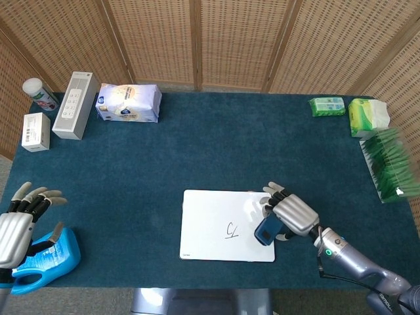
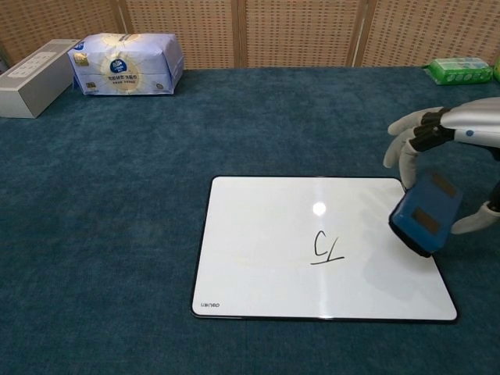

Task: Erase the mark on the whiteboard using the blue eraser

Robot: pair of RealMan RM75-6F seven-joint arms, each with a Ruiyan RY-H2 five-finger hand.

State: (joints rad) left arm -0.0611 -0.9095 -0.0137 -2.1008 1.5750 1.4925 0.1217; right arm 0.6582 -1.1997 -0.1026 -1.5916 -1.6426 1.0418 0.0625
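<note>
Covering the whole work surface, the dark blue table cloth (image 1: 216,151) carries everything else, and the whiteboard (image 1: 216,220) lies flat on it toward the near edge. Beyond the whiteboard's far left corner, well apart, sits a white tissue pack (image 1: 128,102), with a grey box (image 1: 76,104) just left of that. Off to the whiteboard's left, at the table's near corner, rests a blue bottle (image 1: 46,261), and the left hand (image 1: 16,226) hovers just over it with fingers spread, grasping nothing. Over the whiteboard's right edge, the right hand (image 2: 437,156) grips the blue eraser (image 2: 424,212), which is tilted above the board's right side. The black mark (image 2: 326,247) stands near the whiteboard's middle, just left of the eraser and untouched.
</note>
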